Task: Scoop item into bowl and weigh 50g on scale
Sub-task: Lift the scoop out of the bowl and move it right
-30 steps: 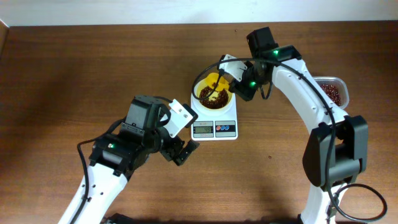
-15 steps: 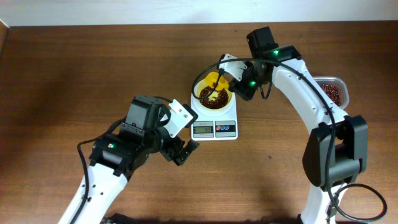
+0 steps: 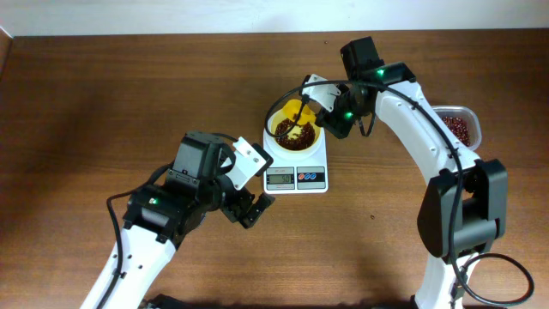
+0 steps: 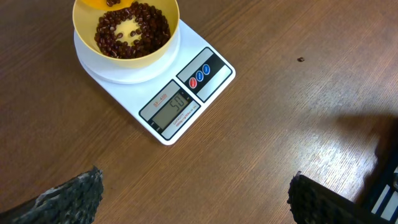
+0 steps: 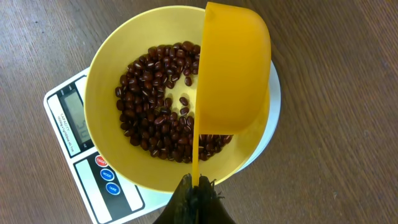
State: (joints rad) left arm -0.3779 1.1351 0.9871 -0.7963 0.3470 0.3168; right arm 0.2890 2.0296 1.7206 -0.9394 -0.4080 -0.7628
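Observation:
The yellow bowl (image 3: 294, 131) stands on the white scale (image 3: 296, 170) and holds a layer of dark reddish-brown beans (image 5: 152, 93). The bowl (image 5: 102, 118) and scale (image 5: 74, 146) also show in the right wrist view. My right gripper (image 5: 197, 186) is shut on the handle of a yellow scoop (image 5: 233, 74), which is tipped on its side over the bowl. The left wrist view shows the bowl (image 4: 127, 31), the beans (image 4: 130, 31) and the scale's display (image 4: 174, 109). My left gripper (image 4: 199, 196) is open and empty, in front of the scale.
A clear plastic container (image 3: 456, 127) with more beans sits at the right, beyond the right arm. One loose bean (image 4: 300, 60) lies on the wooden table to the right of the scale. The left arm (image 3: 184, 193) stands to the front left of the scale.

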